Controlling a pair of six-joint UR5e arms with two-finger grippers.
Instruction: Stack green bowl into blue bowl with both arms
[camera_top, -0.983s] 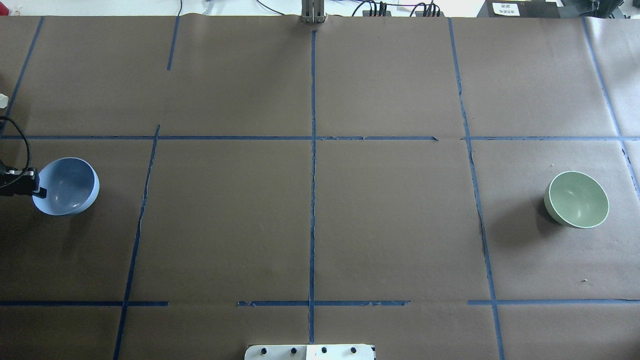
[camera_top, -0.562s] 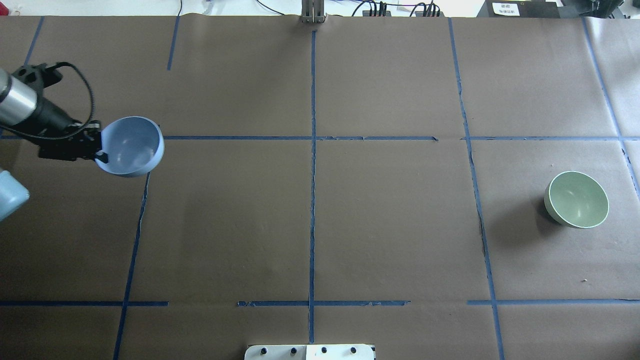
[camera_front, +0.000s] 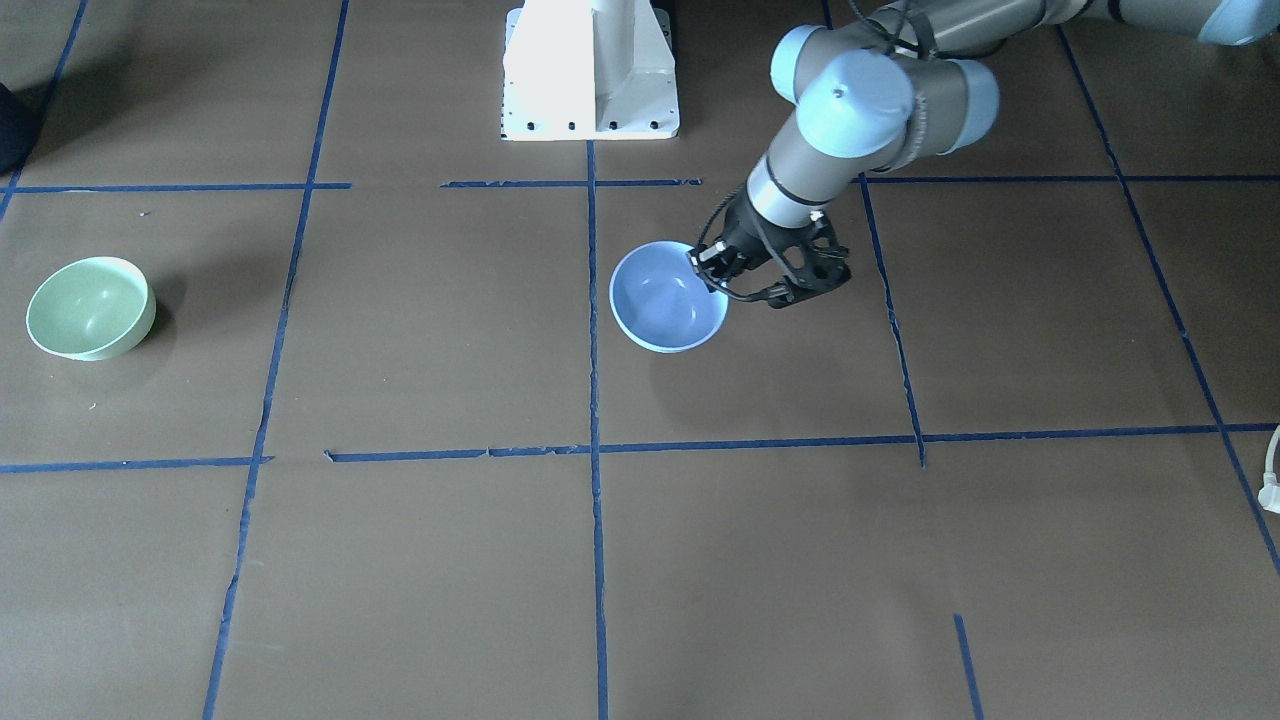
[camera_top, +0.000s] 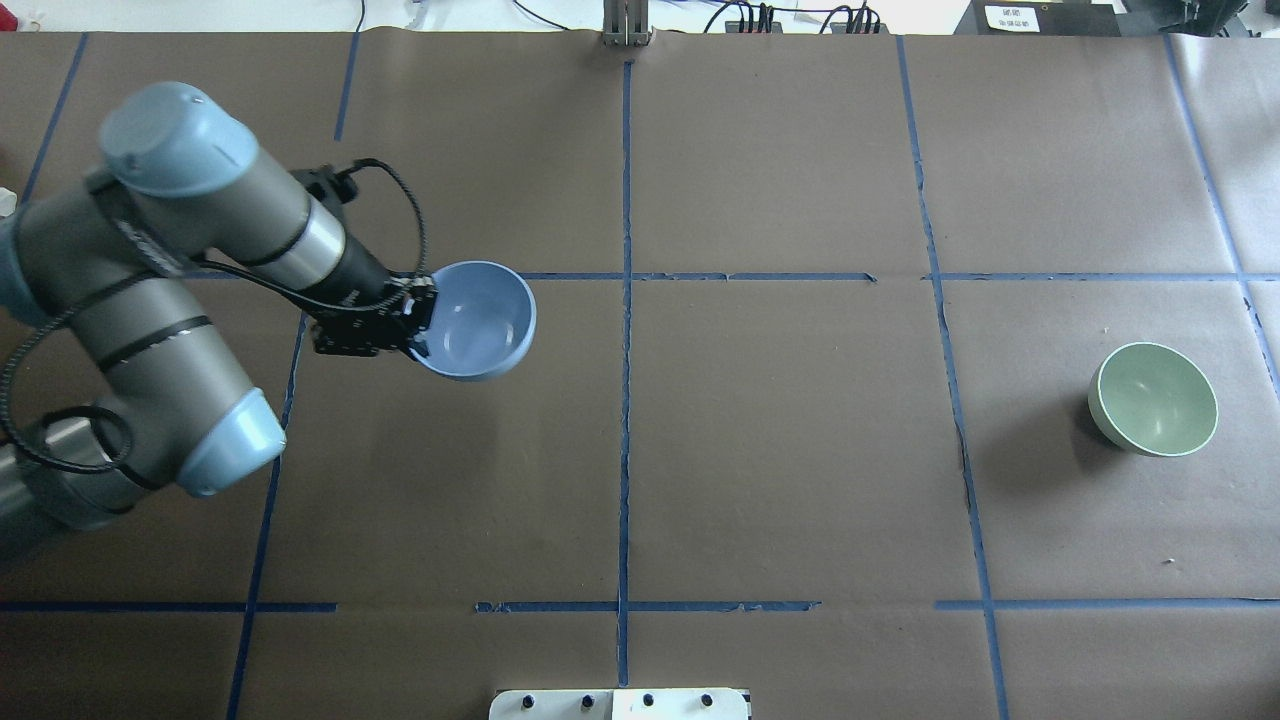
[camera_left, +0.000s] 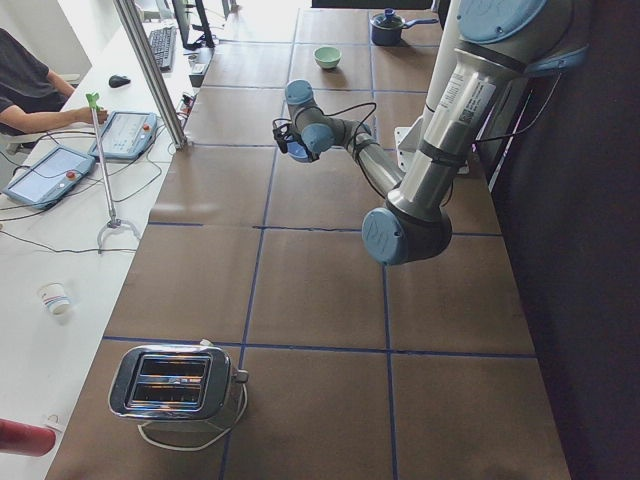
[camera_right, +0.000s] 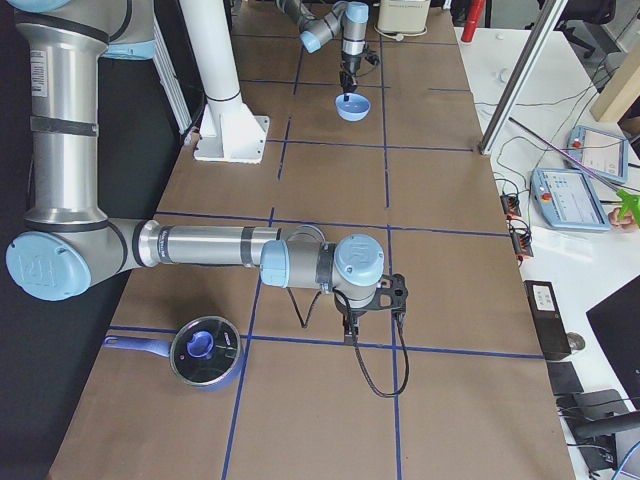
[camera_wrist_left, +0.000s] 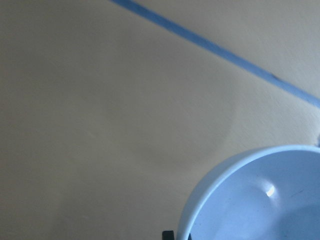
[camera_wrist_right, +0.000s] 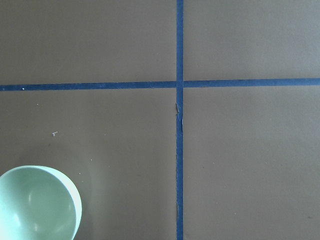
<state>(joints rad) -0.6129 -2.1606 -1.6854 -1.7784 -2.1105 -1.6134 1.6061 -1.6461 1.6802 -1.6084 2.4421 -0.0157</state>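
Periwinkle, the blue bowl (camera_top: 485, 318) is left of centre overhead, its left rim pinched by the left gripper (camera_top: 422, 322). The green bowl (camera_top: 1152, 398) rests far right; I cannot tell whether the right gripper is open or closed.

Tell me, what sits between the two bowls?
Nothing: between the blue bowl and the green bowl the overhead view shows only brown paper crossed by blue tape lines.

Bare counter (camera_top: 780, 450), crossed only by flat tape lines (camera_top: 626, 400), is noted between the blue bowl (camera_top: 480, 320), gripped at its rim by the left end effector (camera_top: 422, 320), and the green bowl (camera_top: 1153, 399). Room is left all round the latter. The pedestal base (camera_front: 590, 70) is set at the robot-side edge.
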